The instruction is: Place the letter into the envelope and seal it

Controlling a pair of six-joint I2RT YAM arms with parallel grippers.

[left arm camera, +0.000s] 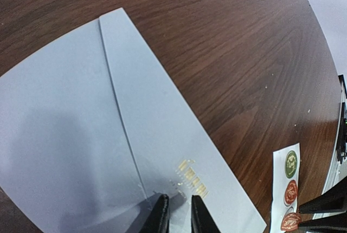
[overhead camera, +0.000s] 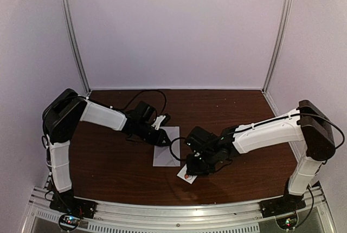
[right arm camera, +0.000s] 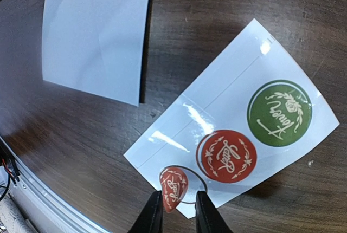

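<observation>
From above I count one envelope (overhead camera: 167, 151) flat on the dark wood table (overhead camera: 108, 157), pale walls (overhead camera: 173, 27) around. Left wrist: the left claw (left arm camera: 178, 214) stands a slit apart on it beside unreadable gold print (left arm camera: 192, 179); whether it grips I cannot tell. Right wrist: the right claw (right arm camera: 174, 214) is closing on one red sticker (right arm camera: 173, 187) at a strip (right arm camera: 227, 81) holding a second red sticker (right arm camera: 226, 156) and one green sticker (right arm camera: 279, 112)

Envelope (overhead camera: 166, 147) on the table (overhead camera: 108, 157), sticker strip (overhead camera: 183, 174) just beside its near right corner.

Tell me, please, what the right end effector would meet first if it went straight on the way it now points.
Probably the half-peeled red sticker between its fingertips, then the white sticker strip on the table just beneath it; depth is hard to judge here.
</observation>
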